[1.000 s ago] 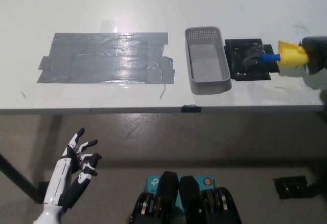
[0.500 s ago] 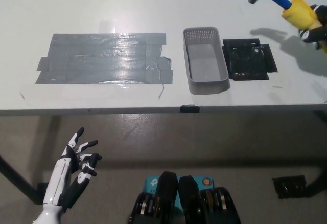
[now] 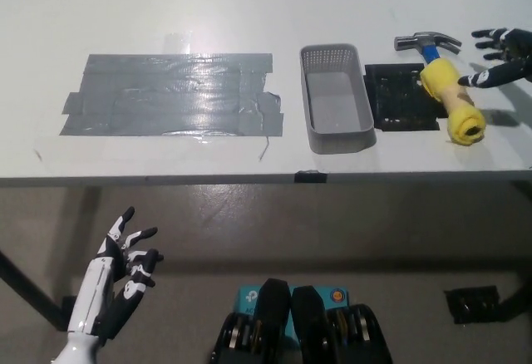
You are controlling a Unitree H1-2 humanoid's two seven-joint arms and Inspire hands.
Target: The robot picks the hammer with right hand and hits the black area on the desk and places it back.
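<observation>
The hammer [image 3: 442,84] lies flat on the white desk [image 3: 249,15], its metal head toward the far side and its yellow foam grip pointing at the desk's front edge. Part of it overlaps the right edge of the black area [image 3: 401,95]. My black right hand [image 3: 495,55] hovers just right of the hammer at the picture's right edge, open with fingers spread and holding nothing. My white left hand [image 3: 123,271] rests below the desk edge at the lower left, open.
A grey mesh basket [image 3: 337,98] stands directly left of the black area. A wide patch of grey tape [image 3: 170,94] covers the desk's left half. A small black object [image 3: 472,303] lies on the floor at the lower right.
The hammer came down from its raised position and now lies on the desk by the black area. My right hand has let go of it and drawn slightly to the right.
</observation>
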